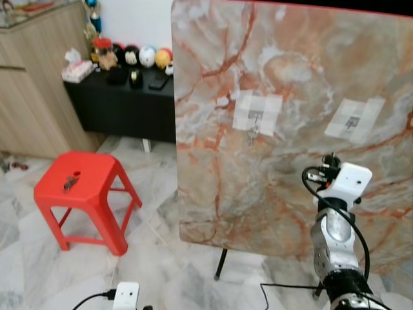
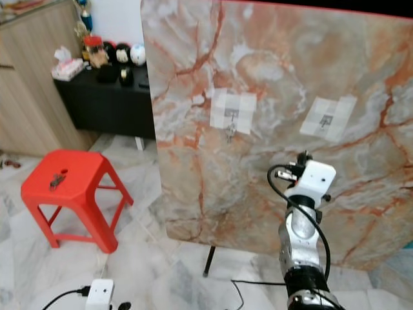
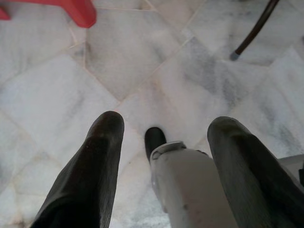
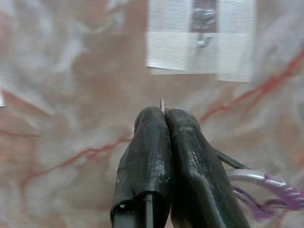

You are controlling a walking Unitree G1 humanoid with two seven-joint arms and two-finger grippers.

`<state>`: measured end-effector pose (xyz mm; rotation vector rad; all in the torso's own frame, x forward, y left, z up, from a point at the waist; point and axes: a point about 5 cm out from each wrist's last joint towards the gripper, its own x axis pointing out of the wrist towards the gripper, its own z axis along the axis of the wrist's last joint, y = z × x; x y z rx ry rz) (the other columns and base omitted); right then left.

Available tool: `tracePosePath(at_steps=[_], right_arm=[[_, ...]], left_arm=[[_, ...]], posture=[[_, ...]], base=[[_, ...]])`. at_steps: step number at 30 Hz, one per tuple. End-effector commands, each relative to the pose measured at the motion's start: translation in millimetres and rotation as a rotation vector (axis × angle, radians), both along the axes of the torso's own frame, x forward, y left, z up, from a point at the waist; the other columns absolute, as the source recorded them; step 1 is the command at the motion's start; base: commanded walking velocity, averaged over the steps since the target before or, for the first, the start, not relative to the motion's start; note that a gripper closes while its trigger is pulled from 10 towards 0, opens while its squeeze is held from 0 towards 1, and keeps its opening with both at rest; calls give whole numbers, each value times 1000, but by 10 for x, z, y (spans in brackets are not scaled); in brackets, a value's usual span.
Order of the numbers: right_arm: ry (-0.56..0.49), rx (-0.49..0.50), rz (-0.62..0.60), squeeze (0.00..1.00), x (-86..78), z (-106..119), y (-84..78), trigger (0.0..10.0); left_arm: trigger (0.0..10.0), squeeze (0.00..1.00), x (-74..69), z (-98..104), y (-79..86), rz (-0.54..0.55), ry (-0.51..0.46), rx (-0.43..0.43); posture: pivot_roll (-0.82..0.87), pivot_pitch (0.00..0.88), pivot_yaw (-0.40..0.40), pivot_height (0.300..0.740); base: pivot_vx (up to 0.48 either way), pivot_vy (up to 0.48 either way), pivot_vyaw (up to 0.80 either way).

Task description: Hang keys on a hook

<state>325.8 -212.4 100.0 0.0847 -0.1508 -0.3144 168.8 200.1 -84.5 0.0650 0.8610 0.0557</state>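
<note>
Room is evenly lit, soft daylight look, no hard shadows. Head views are slightly blurred, even in the centre; the marble board [image 1: 290, 123] top edge bows, so there's some lens distortion toward the edges. Red stool [image 1: 84, 187] throws only a faint shadow on the pale floor [image 1: 39, 271]. Right wrist view is soft: board and taped hook [image 4: 203, 33] blurred, fingers [image 4: 147, 161] up close fairly clear. Left wrist view is dimmer, fingers [image 3: 90, 175] blurred, floor tiles fairly clear.
</note>
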Motion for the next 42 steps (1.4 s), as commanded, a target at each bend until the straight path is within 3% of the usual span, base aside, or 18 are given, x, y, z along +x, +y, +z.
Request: tracePosePath(at_steps=[1,8,18,32,42], right_arm=[[-22,-1,2,0,26,67,10,10000],[-27,3,-1,0,33,81,20,10000],[-26,1,3,0,36,88,18,10000],[-26,6,9,0,46,91,48,10000],[-74,-41,29,0,103,230,97,10000]], left_arm=[[10000,0,-30,-13,19,12,11,5],[10000,0,-22,-9,20,2,10,10],[10000,0,-22,-12,10,6,12,10],[10000,0,-28,-14,12,15,12,8],[10000,0,-21,-9,25,14,10,10]], posture=[[10,0,-71,740],[9,0,-73,740],[7,0,-77,740],[12,0,-78,740],[12,0,-73,740]], base=[[0,0,0],[0,0,0],[0,-445,0],[0,0,0],[0,0,0]])
